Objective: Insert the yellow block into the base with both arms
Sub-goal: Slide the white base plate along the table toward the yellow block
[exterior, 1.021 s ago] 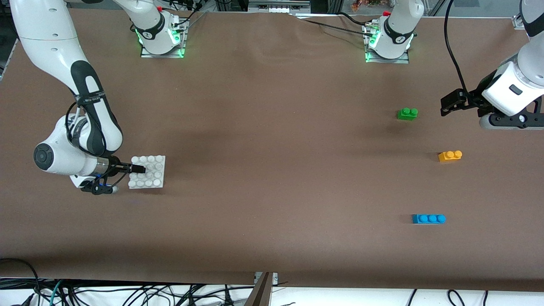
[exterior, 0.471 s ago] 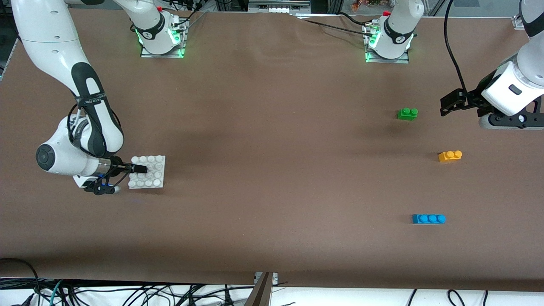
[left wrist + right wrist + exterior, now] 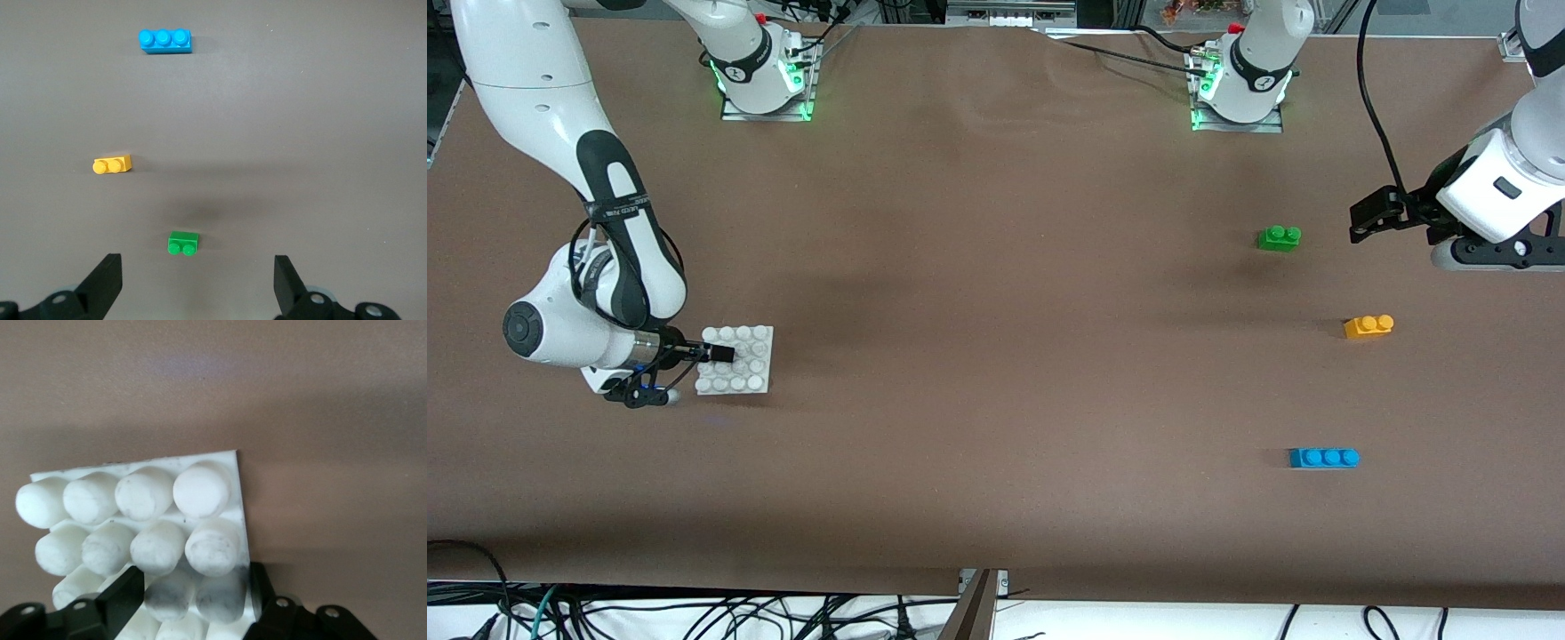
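Observation:
The yellow block (image 3: pixel 1368 326) lies on the table near the left arm's end, and also shows in the left wrist view (image 3: pixel 112 164). The white studded base (image 3: pixel 745 366) lies flat near the right arm's end. My right gripper (image 3: pixel 719 354) reaches in low from the side, its fingers still part open around two rows of studs at one edge of the base (image 3: pixel 160 513). My left gripper (image 3: pixel 1360 222) hangs open and empty in the air near the green brick, its fingertips (image 3: pixel 107 283) spread wide.
A green two-stud brick (image 3: pixel 1280 237) lies farther from the front camera than the yellow block. A blue three-stud brick (image 3: pixel 1324 458) lies nearer to it. Both show in the left wrist view, green (image 3: pixel 183 243) and blue (image 3: pixel 165 41).
The right arm has edged slightly further onto the base. The base and the bricks have not moved. The left arm has stayed nearly still.

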{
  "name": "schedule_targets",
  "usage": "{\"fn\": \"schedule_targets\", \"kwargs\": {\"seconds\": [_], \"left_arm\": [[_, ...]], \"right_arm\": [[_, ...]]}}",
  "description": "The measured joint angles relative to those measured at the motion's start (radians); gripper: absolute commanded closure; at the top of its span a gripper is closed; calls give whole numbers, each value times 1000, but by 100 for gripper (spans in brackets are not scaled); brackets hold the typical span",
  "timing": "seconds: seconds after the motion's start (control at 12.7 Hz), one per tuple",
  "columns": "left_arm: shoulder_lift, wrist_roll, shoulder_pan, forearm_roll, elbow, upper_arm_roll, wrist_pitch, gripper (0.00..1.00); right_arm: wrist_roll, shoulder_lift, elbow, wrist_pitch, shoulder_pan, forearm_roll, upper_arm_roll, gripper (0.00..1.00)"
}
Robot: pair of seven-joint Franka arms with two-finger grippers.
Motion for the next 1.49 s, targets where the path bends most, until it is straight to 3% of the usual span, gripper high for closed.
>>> {"fn": "schedule_targets", "kwargs": {"seconds": [0.71,1.49], "left_arm": [[0,0,0,0,0,-2,0,0],[0,0,0,0,0,-5,0,0]], "right_arm": [[47,0,1,-4,17,39,60,34],[284,3,16,8,184,40,69,33]]}}
